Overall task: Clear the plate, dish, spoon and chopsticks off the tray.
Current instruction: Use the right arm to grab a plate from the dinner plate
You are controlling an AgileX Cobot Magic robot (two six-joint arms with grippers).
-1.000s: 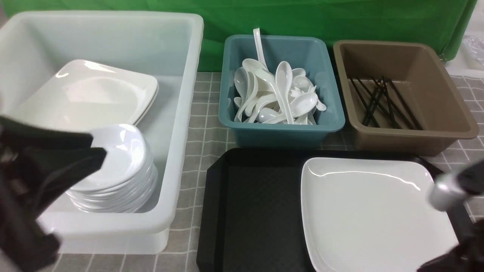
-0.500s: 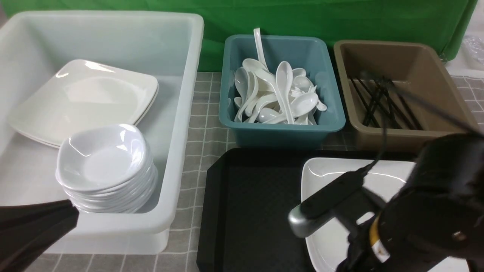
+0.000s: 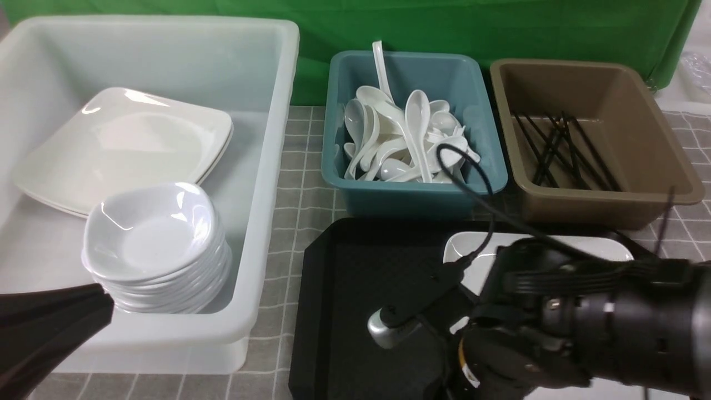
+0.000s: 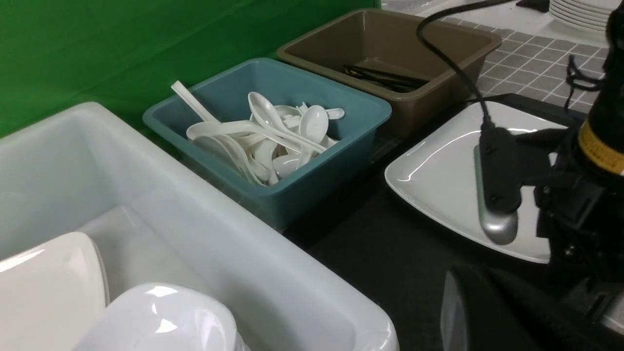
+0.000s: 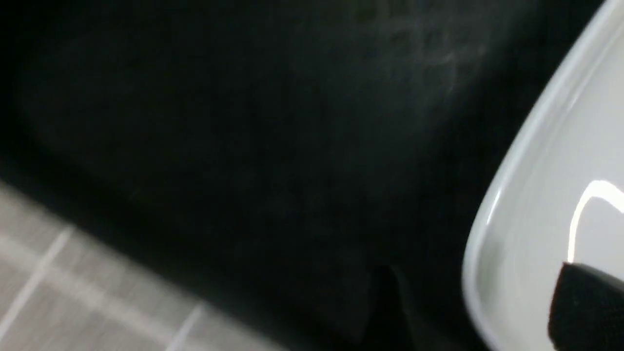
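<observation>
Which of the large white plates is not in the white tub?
The plate on the black tray; the other large plates lie stacked inside the white tub, behind the small dishes.

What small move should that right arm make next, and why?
Probably close the right arm's fingers on the rim of the large glossy white square plate: the wrist view shows them seemingly straddling it, and nothing else shows on the black plastic tray.
</observation>
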